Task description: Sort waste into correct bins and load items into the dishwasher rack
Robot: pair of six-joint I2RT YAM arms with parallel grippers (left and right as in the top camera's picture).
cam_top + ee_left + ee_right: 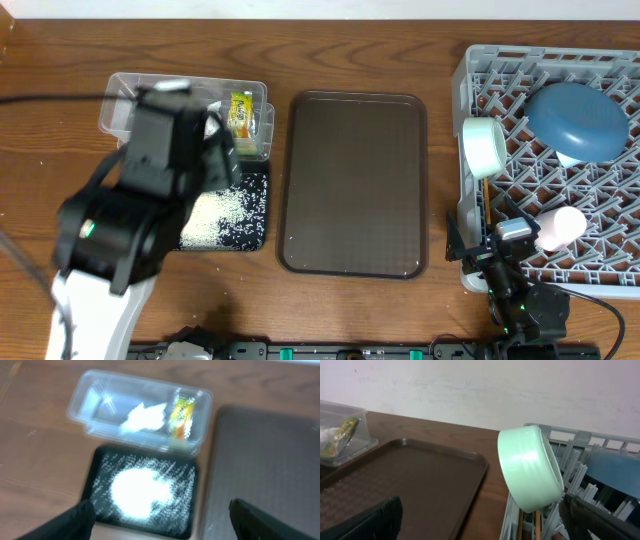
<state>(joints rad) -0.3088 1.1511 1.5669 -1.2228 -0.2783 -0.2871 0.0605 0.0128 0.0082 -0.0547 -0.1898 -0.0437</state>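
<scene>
My left gripper (160, 527) hangs open and holds nothing, above the near edge of the black tray (102, 467), which carries a heap of rice grains (134, 491). Behind the tray the clear tub (95, 395) holds the crumpled white tissue (145, 416) and the yellow-green wrapper (182, 415). My right gripper (480, 522) is open beside the grey rack (470, 75), at its front left corner. In the rack the pale green bowl (530, 467) stands on edge, with chopsticks (537, 525) under it, the blue dish (575, 122) and a pinkish cup (560, 225).
The brown serving tray (352, 183) lies bare between the bins and the rack. In the overhead view my left arm (140, 210) covers part of the clear tub (118, 105) and the black tray (255, 200). A few grains lie scattered on the wood at the far left.
</scene>
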